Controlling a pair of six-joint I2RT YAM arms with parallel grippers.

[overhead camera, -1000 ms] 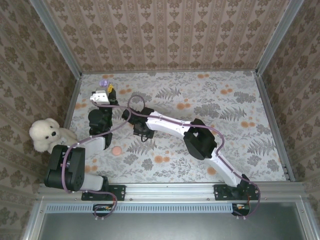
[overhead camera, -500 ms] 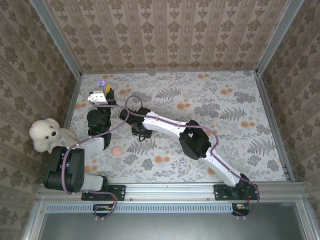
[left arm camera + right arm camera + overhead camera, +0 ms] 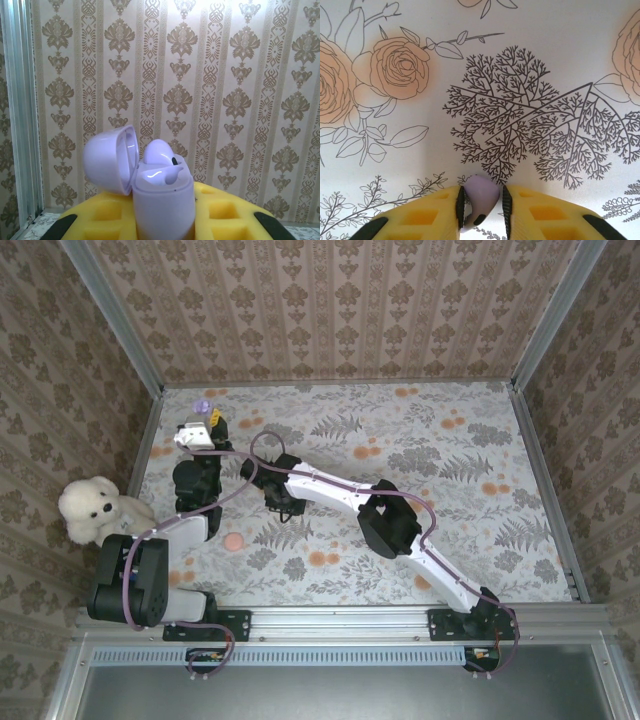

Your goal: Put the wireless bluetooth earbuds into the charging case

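My left gripper [image 3: 162, 222] is shut on the lilac charging case [image 3: 162, 200] and holds it upright above the table's far left, near the wall. The case's lid [image 3: 110, 160] is swung open to the left, and one lilac earbud [image 3: 160, 150] sits in it. In the top view the case [image 3: 207, 404] shows at the left gripper's [image 3: 205, 415] tip. My right gripper [image 3: 483, 205] is down at the table, left of centre. Its black pads [image 3: 461, 202] are closed on a second lilac earbud [image 3: 481, 195] that lies on the floral cloth. In the top view the right gripper [image 3: 283, 502] points down.
A white plush toy [image 3: 95, 508] sits outside the left rail. Patterned walls and metal rails [image 3: 148, 440] enclose the floral table [image 3: 450, 470]. A small pink round spot [image 3: 233, 541] lies near the left arm. The right arm stretches diagonally across the middle.
The right gripper's jaws have narrowed onto the earbud on the table after shifting a little left. The left gripper with the case has barely moved.
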